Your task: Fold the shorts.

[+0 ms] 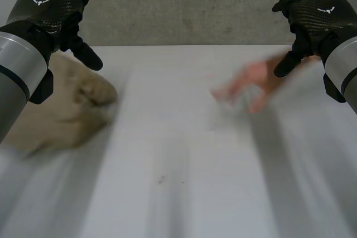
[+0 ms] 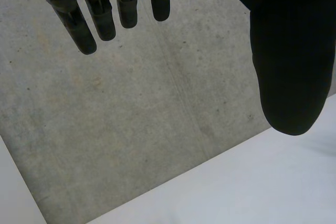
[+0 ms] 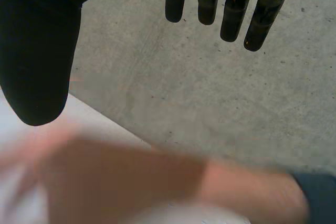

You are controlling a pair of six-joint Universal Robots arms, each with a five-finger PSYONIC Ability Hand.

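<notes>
Got crumpled beige cloth shorts [image 1: 67,110] heaped at the left side of the flat white table [image 1: 178,182], partly tucked behind the left arm. Then the black left hand [image 1: 56,6], up in the air over that heap, fingers straight and spread off the thumb, holding nothing. Same deal for the black right hand [image 1: 315,15] on the far right: raised, loose, nothing in it. Also spotting a person's blurred bare hand [image 1: 248,85] low over the table just beside the right one, well apart from the shorts. Rough grey concrete surface [image 1: 195,9] past the far edge.
</notes>
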